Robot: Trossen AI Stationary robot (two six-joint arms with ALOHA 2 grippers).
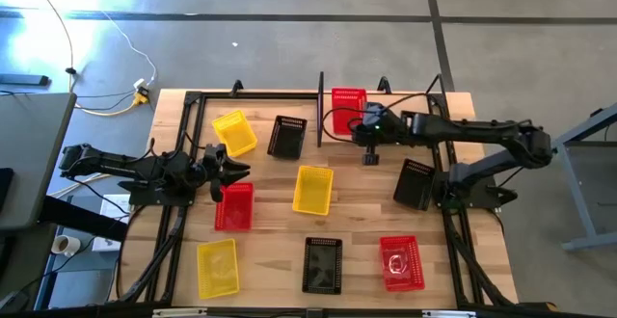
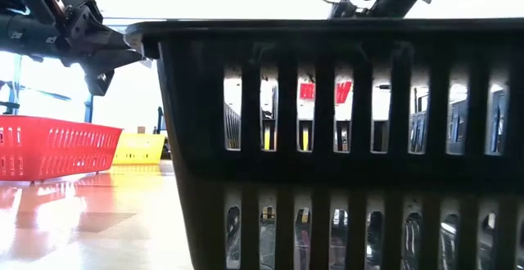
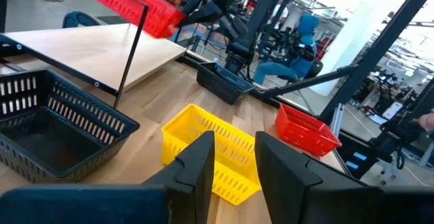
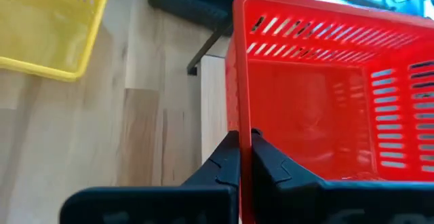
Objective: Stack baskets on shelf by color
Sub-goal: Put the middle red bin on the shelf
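My right gripper (image 4: 244,139) is shut on a red basket (image 1: 348,106) over the left end of the shelf (image 1: 405,149), beside its upright post (image 3: 129,54). My left gripper (image 3: 230,163) is open and hovers just above another red basket (image 1: 234,205) at the table's left, touching nothing. Ahead of it lie a yellow basket (image 3: 210,153) and a black basket (image 3: 54,129) on the tabletop. A third red basket (image 1: 401,262) lies near the table's near right edge. My right gripper pinches the red basket's side wall (image 4: 237,102) at its rim, one finger inside the basket and one outside. The fingers come from the table's right. In the left wrist view the basket (image 3: 135,7) sits tilted and lifted above the shelf board (image 3: 81,54).
Other baskets lie scattered on the tabletop: yellow (image 1: 234,132), black (image 1: 286,137), yellow (image 1: 312,189), black (image 1: 415,183), yellow (image 1: 218,267), black (image 1: 322,264). The last black basket (image 2: 327,139) fills the low view. Bare wood lies between the baskets.
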